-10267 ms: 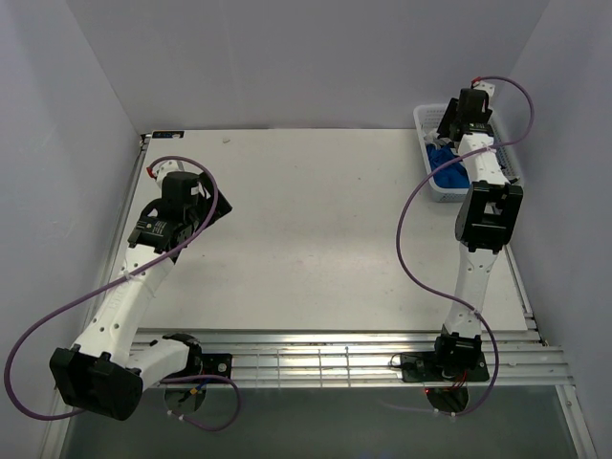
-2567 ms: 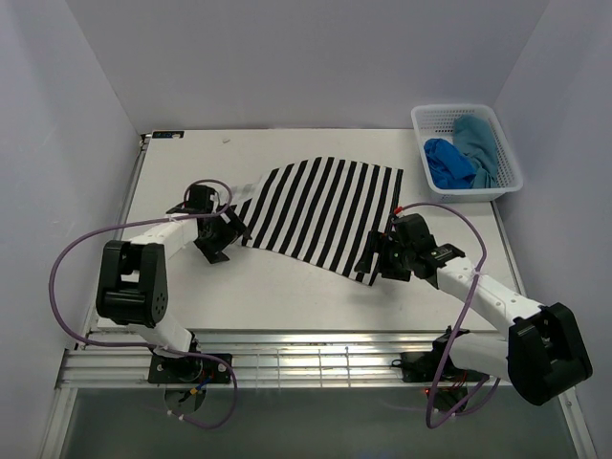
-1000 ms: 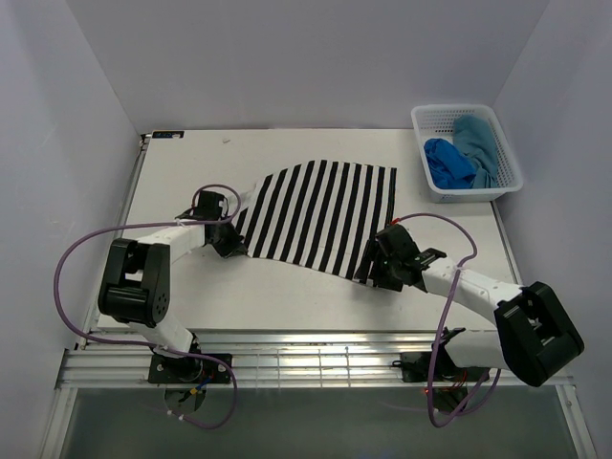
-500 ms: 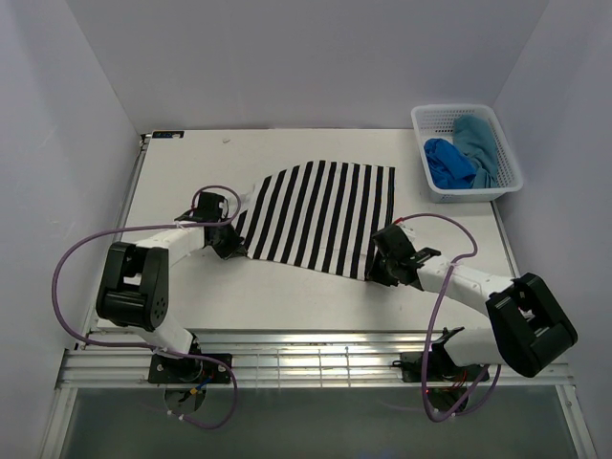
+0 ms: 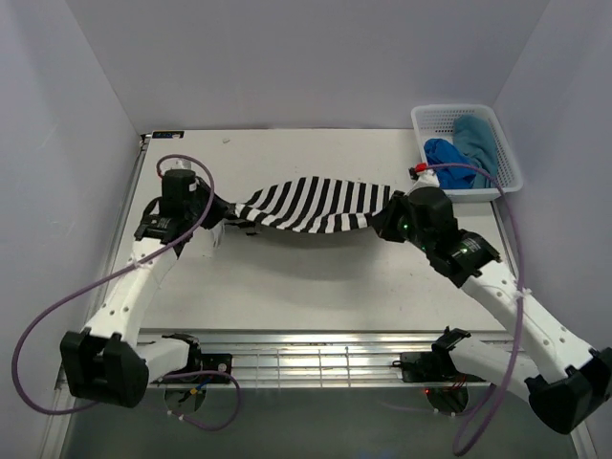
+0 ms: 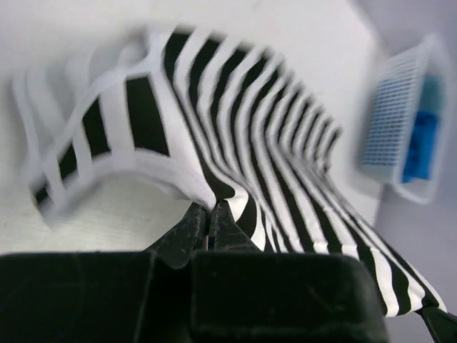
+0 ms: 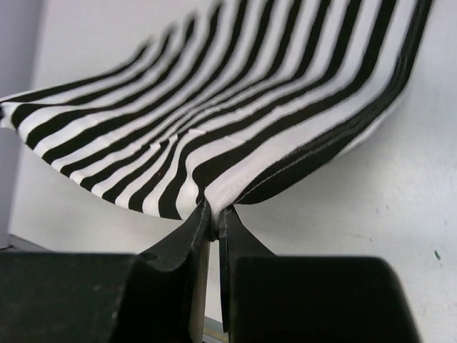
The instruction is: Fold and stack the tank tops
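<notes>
The black-and-white striped tank top (image 5: pixel 311 205) hangs above the table between my two grippers, sagging in the middle. My left gripper (image 5: pixel 226 212) is shut on its left edge; the pinch shows in the left wrist view (image 6: pixel 212 209) with the striped cloth (image 6: pixel 235 121) spreading away from it. My right gripper (image 5: pixel 387 222) is shut on its right edge, with the hem clamped between the fingertips in the right wrist view (image 7: pixel 215 209). The royal blue tank top (image 5: pixel 444 161) and the teal tank top (image 5: pixel 478 142) lie crumpled in the basket.
A white mesh basket (image 5: pixel 432 122) stands at the table's back right corner, close behind my right gripper. The bare white table (image 5: pixel 316 287) lies under the lifted cloth. Grey walls close in on the left, back and right.
Both arms have lifted the striped tank top off the table. One second ago my right gripper stood open at the cloth's right edge; it is now shut on it.
</notes>
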`<act>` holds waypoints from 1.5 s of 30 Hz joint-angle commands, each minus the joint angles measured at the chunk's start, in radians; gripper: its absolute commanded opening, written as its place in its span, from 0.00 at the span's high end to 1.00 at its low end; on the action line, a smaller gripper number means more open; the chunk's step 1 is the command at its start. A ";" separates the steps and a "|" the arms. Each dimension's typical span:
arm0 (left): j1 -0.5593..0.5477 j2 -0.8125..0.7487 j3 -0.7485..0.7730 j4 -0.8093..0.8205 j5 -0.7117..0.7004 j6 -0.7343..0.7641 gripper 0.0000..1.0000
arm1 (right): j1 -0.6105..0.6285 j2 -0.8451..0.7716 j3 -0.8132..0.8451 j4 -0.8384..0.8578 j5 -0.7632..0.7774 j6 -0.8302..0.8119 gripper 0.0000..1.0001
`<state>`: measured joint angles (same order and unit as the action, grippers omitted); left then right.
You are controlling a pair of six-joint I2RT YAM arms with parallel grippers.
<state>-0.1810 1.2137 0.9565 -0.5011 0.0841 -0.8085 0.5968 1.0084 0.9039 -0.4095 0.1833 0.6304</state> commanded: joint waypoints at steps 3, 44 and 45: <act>-0.008 -0.236 0.226 -0.069 -0.061 0.002 1.00 | 0.001 -0.122 0.229 -0.141 -0.119 -0.150 0.92; 0.138 0.278 0.580 0.091 0.244 0.506 1.00 | -0.453 0.340 0.623 0.029 -0.510 -0.509 0.92; 0.138 0.194 0.482 0.111 0.270 0.490 1.00 | -0.453 0.322 0.493 0.029 -0.472 -0.511 0.92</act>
<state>-0.0723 1.4952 1.7176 -0.4324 0.3420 -0.3733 0.1680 1.3605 1.6112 -0.4019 -0.3462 0.1814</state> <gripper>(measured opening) 0.025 0.098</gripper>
